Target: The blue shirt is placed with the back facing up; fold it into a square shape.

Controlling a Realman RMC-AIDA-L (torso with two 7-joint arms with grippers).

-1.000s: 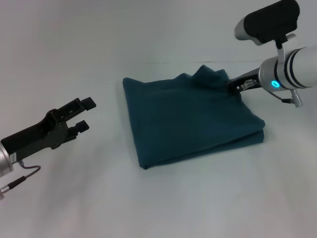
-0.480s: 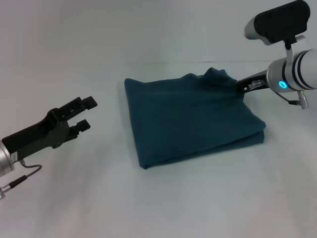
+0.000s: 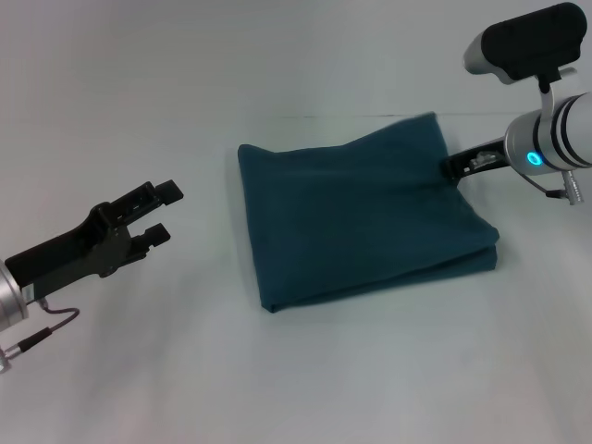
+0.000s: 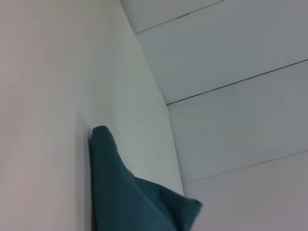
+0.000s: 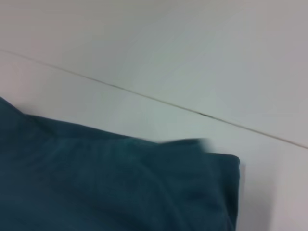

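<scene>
Counter [image 3: 305, 379] surface, pale and plain, carries everything. Nearest, toward its left edge, the left claw [image 3: 157, 213] hangs above the surface on an arm reaching in low from the near left corner, fingers parted and pointing toward the cloth, holding nothing and well apart from it. Farther in, around the middle, the blue shirt [image 3: 356, 217] lies folded into a rough square of several layers, its plain side up, one corner pointing toward the near edge. At its far right corner the right claw [image 3: 458, 167] touches the fabric's edge, its arm stretching in level from the right; whether its fingers grip the cloth cannot be told.
</scene>
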